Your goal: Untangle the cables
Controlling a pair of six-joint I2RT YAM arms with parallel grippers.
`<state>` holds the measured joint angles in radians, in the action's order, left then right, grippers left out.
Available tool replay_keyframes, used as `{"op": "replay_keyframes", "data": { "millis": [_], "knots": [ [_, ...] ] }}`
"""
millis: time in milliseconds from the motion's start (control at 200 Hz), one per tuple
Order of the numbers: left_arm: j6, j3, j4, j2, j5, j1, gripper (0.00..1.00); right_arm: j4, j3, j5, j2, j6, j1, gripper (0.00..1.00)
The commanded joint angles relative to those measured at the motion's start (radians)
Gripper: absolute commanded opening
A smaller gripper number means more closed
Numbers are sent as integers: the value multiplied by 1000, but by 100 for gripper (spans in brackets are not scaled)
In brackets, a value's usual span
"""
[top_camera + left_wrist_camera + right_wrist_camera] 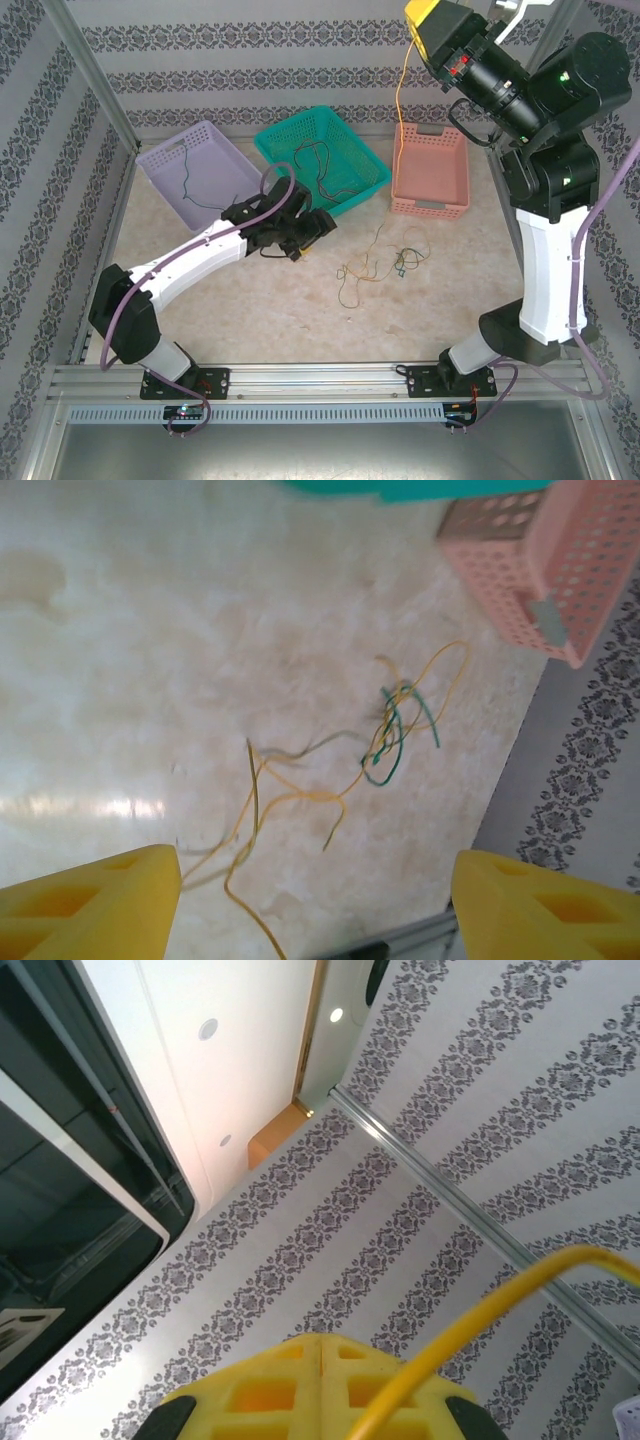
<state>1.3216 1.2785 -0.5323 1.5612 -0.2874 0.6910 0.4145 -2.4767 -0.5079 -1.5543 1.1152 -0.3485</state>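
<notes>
- Snag risk overhead: the right gripper (432, 22), high above the table (250, 300), dangles 1 orange-yellow cable (400, 90) along the left side of the pink basket (430, 207). Whether its lower end lies inside cannot be told. Let go while the strand swings, it would likely drop outside the basket or catch on the mesh wall.
- Knot risk below: the tangle (382, 262) of orange-yellow and green strands lies on the table near the pink basket. A grab at its crossed middle would probably take several strands at once and drag the whole clump, pulling it tighter.
- Slip risk: the wires are hair-thin, so a single strand could slide out from between the pads.
- Left gripper (315, 865): jaws stand wide apart with nothing between them. It hovers over bare table, short of the tangle (390, 730), and touches no strand.
- Right gripper (320, 1345): fingers pinched together on the orange-yellow cable (480, 1330), which runs out from between them.
- Already apart: 1 dark green cable (190, 185) lies in the lavender basket (150, 165), and dark cables (320, 165) lie in the teal basket (375, 165).
</notes>
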Motion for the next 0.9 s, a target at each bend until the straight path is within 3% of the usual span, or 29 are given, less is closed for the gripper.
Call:
{"op": "replay_keyframes", "data": {
  "millis": [0,235,455,520,684,809,894],
  "knots": [
    [297,-89,87,30,-112,40,75,-25,-6,-20,6,7,12,0],
    [646,-226,286,31,-160,122,82,-26,23,-27,15,4,22,0],
    [821,-291,449,60,-102,139,78,-41,81,-34,42,9,28,0],
    [848,-302,490,74,-75,137,69,-43,96,-35,51,9,30,0],
    [839,-312,493,88,-42,124,23,-46,119,-42,63,15,45,0],
    [732,-295,238,0,42,99,5,-51,139,-49,74,17,61,0],
    [658,-295,90,-70,83,69,1,-60,177,-53,87,18,67,0]
  ]
}}
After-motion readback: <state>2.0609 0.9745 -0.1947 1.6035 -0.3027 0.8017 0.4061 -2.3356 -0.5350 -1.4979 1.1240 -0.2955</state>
